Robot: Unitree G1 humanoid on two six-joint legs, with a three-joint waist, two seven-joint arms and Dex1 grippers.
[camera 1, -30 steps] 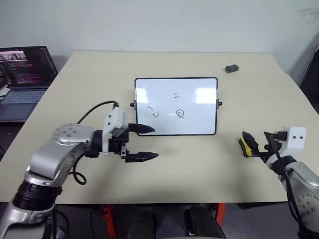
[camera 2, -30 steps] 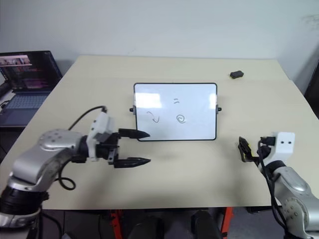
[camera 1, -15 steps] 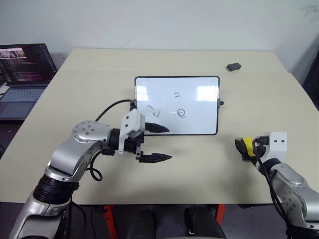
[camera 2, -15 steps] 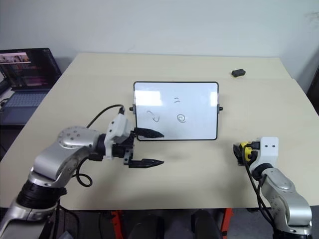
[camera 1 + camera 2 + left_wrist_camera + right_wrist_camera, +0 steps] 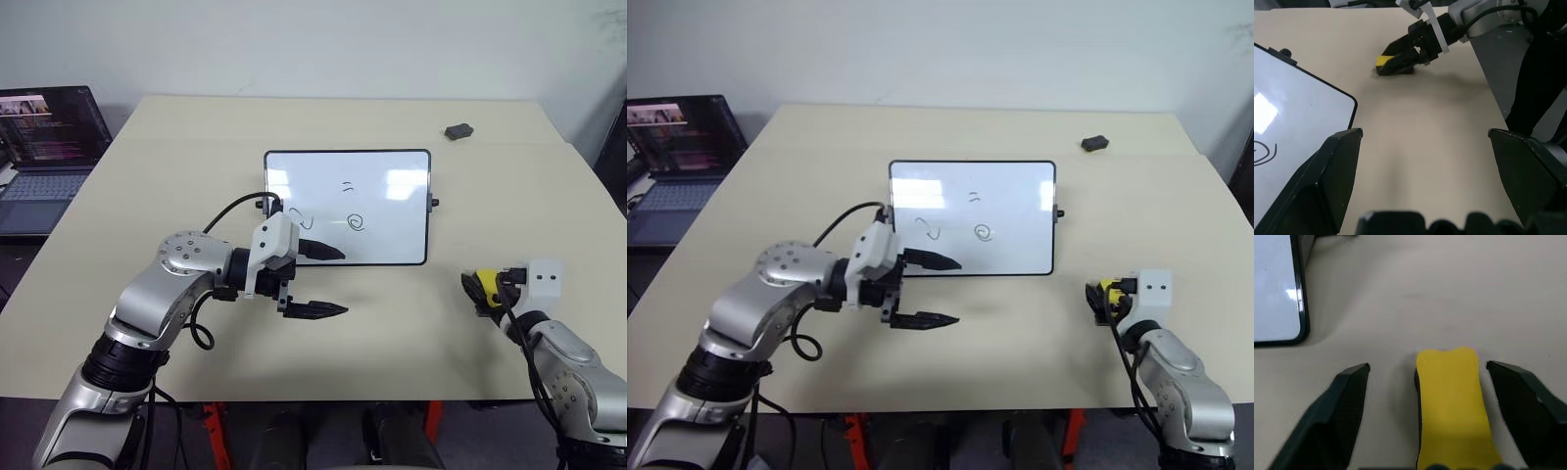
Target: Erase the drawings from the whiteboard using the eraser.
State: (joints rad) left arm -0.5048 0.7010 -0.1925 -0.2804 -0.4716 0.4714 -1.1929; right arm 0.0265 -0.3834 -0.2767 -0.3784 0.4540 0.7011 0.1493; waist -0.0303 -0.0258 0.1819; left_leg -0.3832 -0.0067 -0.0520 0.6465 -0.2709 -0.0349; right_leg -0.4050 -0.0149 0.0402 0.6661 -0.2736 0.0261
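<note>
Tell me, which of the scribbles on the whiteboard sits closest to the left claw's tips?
The curly squiggle, at the drawings' left end on the whiteboard: the left gripper has its upper finger just below it. The spiral and two dashes lie farther right.

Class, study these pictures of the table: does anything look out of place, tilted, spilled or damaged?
Nothing stands out. The whiteboard sits square on the table with its drawings intact, the eraser lies flat between the right gripper's fingers, and a small dark lump rests alone near the far edge. Nothing is spilled or broken.
</note>
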